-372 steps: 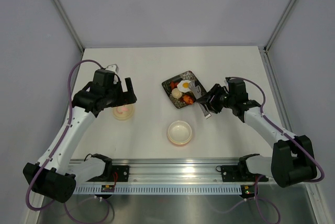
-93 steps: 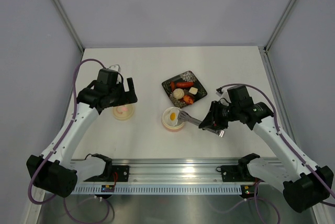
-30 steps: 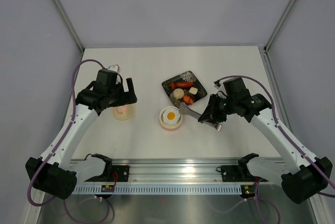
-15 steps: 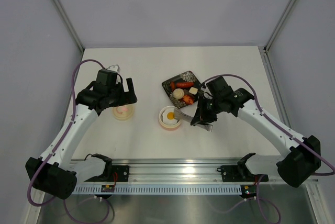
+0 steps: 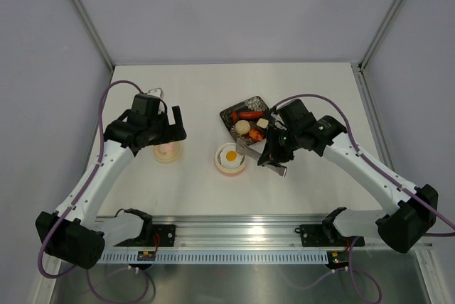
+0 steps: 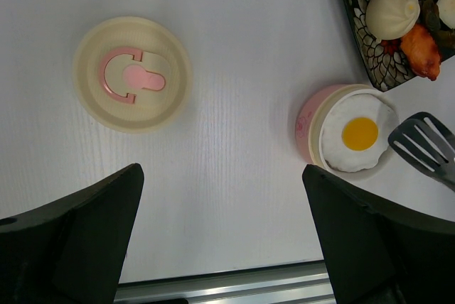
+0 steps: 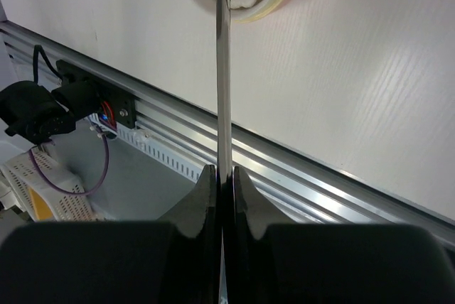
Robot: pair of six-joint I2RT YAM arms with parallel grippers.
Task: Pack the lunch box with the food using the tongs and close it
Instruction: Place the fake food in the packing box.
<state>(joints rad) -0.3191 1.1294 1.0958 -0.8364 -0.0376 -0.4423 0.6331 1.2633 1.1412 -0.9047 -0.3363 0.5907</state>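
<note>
Hovering over the surface (image 5: 199,91), the left gripper (image 6: 222,176) has its jaws spread wide. The round lid (image 6: 132,74) lies flat ahead and to its left. Ahead and to its right sits the lunch box tub (image 6: 306,126), with the fried egg (image 6: 355,133) inside. Farther right, the right gripper (image 7: 223,183) is clamped on the tongs (image 7: 223,69), whose tips reach out from it to the tub's rim. The black tray (image 6: 377,69) of other food pieces lies just beyond.

black tray (image 6: 373,69) cropped at left wrist view's corner, tongs (image 6: 425,146) cut by its right edge
</note>
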